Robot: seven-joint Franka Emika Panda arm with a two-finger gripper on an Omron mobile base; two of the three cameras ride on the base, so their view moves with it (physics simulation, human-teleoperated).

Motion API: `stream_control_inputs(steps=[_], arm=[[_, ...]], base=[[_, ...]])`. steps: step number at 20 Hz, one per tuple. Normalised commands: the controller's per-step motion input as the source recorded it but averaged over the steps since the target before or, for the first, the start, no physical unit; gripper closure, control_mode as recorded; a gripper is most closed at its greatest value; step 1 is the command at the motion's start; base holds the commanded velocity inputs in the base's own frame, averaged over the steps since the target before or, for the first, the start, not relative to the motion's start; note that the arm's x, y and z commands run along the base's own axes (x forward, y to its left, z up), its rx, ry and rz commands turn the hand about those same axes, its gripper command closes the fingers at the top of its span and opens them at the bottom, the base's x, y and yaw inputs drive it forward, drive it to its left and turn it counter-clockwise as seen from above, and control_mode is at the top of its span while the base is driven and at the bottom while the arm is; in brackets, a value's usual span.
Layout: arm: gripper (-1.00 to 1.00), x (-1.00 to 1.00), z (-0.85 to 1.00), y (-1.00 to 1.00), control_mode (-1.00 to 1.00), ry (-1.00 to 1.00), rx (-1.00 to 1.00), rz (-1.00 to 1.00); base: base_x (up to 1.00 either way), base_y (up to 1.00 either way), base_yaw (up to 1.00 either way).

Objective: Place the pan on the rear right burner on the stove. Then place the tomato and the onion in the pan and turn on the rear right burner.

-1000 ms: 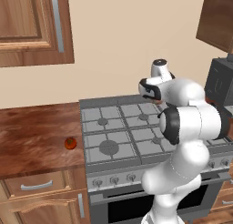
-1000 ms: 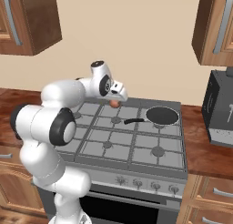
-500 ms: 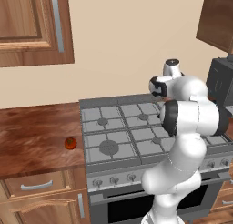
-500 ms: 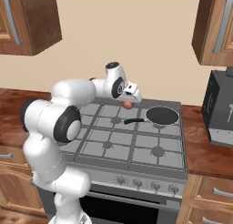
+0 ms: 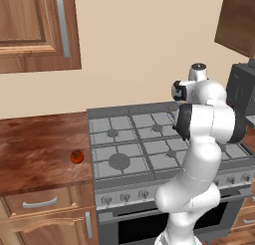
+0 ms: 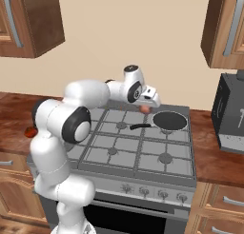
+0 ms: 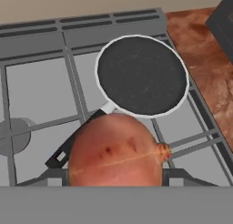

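My gripper (image 6: 146, 103) is shut on the onion (image 6: 144, 108), a pale tan-pink ball, and holds it above the stove (image 6: 138, 152) just left of the pan (image 6: 169, 120). The black pan sits at the rear right of the stove and covers the rear right burner, its handle pointing front-left. In the hand view the onion (image 7: 116, 150) sits between my fingertips (image 7: 49, 175), with the empty pan (image 7: 142, 75) just beyond it. The red tomato (image 5: 76, 157) lies on the wooden counter left of the stove (image 5: 124, 139). The tomato (image 6: 31, 131) also peeks out behind my arm.
A dark appliance (image 6: 231, 114) stands on the counter right of the stove. Wooden wall cabinets (image 5: 35, 30) hang above both sides. A row of knobs (image 6: 152, 192) runs along the stove's front. The remaining burners carry nothing.
My arm has swung right across the back of the stove with the onion in its grip, from mid-stove to just beside the pan. The pan and tomato have not moved.
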Motion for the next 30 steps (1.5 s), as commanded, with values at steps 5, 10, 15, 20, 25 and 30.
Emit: stream_control_inputs(steps=[5,10,15,20,25,30], arm=[[1.00,0.09,-0.12,-0.46,-1.00,0.01,0.00,0.00],[1.00,0.03,-0.23,-0.45,-1.00,0.00,0.05,0.00],[1.00,0.20,-0.21,-0.42,-1.00,0.00,0.06,0.00],[1.00,0.27,-0.13,-0.38,-1.00,0.00,0.04,0.00],[1.00,0.25,-0.14,-0.35,-1.00,0.00,0.02,0.00],[1.00,0.23,-0.21,-0.24,-1.00,0.00,0.02,0.00]], base=[[0.00,0.00,0.00],[0.00,0.00,0.00],[0.00,0.00,0.00],[0.00,0.00,0.00],[0.00,0.00,0.00],[0.00,0.00,0.00]])
